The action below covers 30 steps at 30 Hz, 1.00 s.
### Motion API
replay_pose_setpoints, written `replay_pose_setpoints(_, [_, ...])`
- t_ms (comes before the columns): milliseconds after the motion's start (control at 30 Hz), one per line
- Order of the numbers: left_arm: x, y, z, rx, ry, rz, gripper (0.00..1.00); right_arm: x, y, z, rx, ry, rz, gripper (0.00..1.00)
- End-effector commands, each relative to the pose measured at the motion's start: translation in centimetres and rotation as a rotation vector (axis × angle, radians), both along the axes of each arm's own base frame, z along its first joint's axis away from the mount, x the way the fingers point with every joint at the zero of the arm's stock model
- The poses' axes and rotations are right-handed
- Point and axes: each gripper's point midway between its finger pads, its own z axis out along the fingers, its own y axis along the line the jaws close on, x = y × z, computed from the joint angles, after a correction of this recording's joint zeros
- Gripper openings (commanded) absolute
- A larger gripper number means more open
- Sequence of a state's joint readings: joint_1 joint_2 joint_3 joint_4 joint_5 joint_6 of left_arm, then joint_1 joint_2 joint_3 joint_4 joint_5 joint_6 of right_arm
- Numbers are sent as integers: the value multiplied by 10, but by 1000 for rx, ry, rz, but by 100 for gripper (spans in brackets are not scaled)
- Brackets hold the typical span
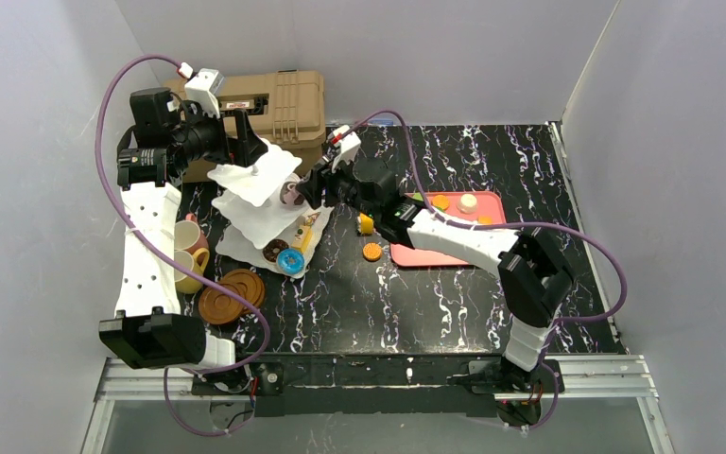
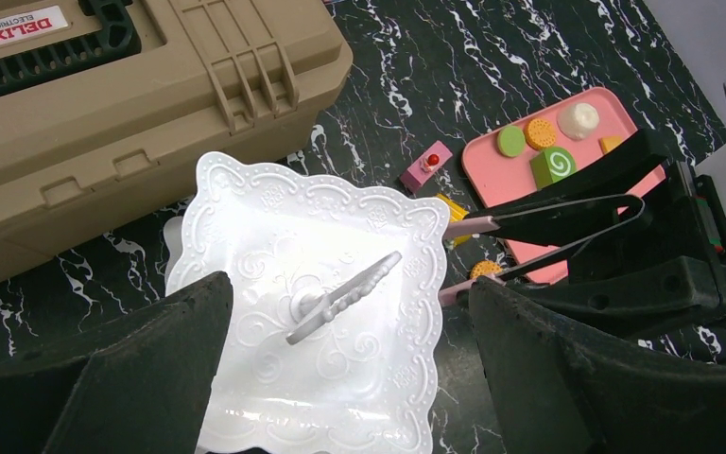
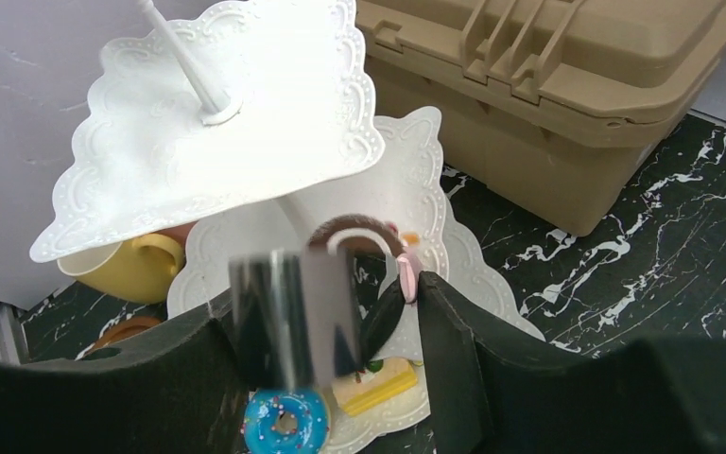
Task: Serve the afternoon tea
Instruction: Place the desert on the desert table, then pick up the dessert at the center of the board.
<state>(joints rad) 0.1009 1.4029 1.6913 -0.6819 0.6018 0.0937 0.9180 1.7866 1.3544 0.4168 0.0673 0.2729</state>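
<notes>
Pastry [image 3: 378,232] is placed on the stand [image 3: 246,123] with tongs [image 3: 274,303] pinched by right gripper [image 3: 326,326]; left gripper [image 2: 350,288] is spread; release is needed.

Lab booth: blank white walls [image 1: 454,47], marbled tabletop [image 1: 416,303].

And the tally: one white stand [image 1: 255,180], three square plates [image 1: 263,219] on it. One tan case [image 1: 288,99], one pink tray [image 1: 494,200], one pair of tongs [image 2: 475,225]. Cups, two: a pink cup [image 1: 189,233] and a yellow cup [image 1: 189,272]. Brown saucers [image 1: 232,295], two, overlapping. On the bottom plate [image 1: 241,251] sat two doughnuts, a brown doughnut [image 1: 274,251] and a blue doughnut [image 1: 291,262], plus one yellow slice [image 1: 304,236]. Five pieces lay on the tray: green disc [image 2: 510,141], orange cracker [image 2: 540,132], cream round [image 2: 581,117], green swirl block [image 2: 553,165], orange bit [image 2: 611,144]. Three lay loose on the table [image 1: 416,303]: pink block [image 2: 425,165], yellow piece [image 1: 366,224], orange cookie [image 1: 371,252]. Two arms were there, left arm [image 1: 146,251] and right arm [image 1: 458,236].
</notes>
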Motion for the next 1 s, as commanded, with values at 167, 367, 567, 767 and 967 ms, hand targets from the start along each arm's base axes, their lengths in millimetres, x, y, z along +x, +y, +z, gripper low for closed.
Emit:
replay_pose_setpoints(167, [-12,-1,18,16,-52,-5,94,-10,-3,64,110,-91,17,68])
replay_pose_setpoints(367, [-12,-1,19,14,-51,-4,94,-12,-14,75,128,-98,-1,63])
replay_pose_setpoints(567, [-11,0,19,21,-53,-3,94,-9,-50,68,112,-73,-47,61])
replay_pose_setpoints(767, [-11,-2,18,12,-45,-7,93,0,-92,35,44,-20,-123,61])
replay_pose_setpoints(967, [-12,-2,22,8,-54,-10,93,40,-135,-12,-45,36,-240,62])
